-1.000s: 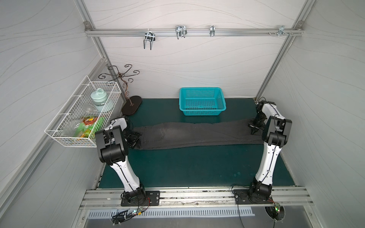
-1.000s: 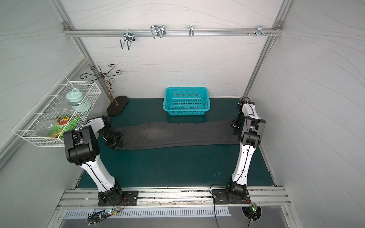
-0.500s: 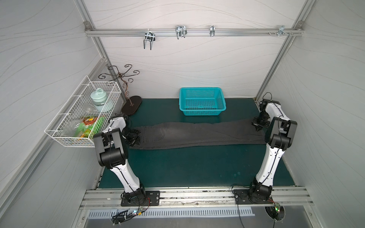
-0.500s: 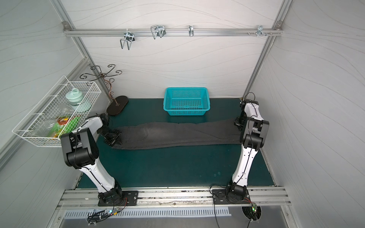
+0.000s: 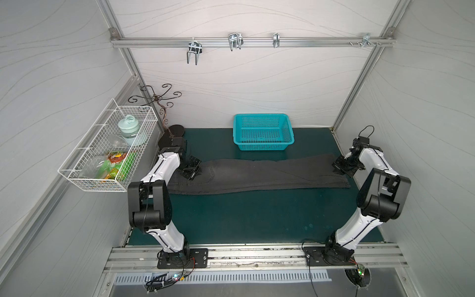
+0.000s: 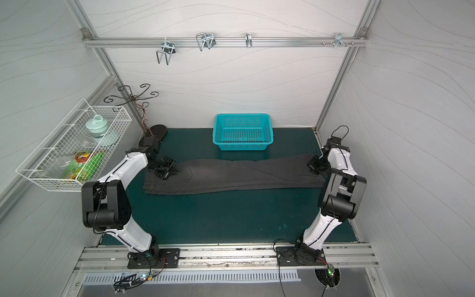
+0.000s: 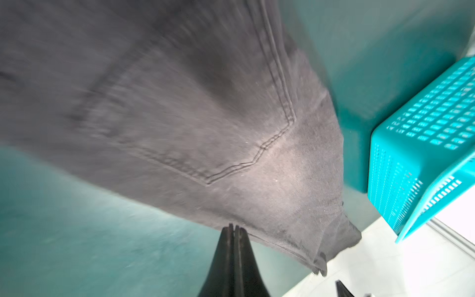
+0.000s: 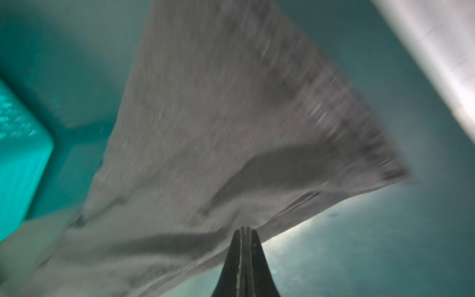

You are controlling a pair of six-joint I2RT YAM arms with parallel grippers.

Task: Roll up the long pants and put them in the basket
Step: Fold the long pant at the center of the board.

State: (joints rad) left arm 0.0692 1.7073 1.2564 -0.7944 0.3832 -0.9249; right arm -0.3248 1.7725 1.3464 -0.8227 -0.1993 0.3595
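Item: long pants [image 5: 257,174], charcoal, stretched across the table [image 5: 244,218] from left edge to right edge.
My left fingers [image 7: 226,257] are above the waist end; my right fingers [image 8: 253,257] are above the hem end, both shut and empty.

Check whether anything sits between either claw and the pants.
Nothing visible does. The left claw is shut and empty above the pants near the waist end, and the right claw above the leg end. The basket stands beyond the pants, out of the way.
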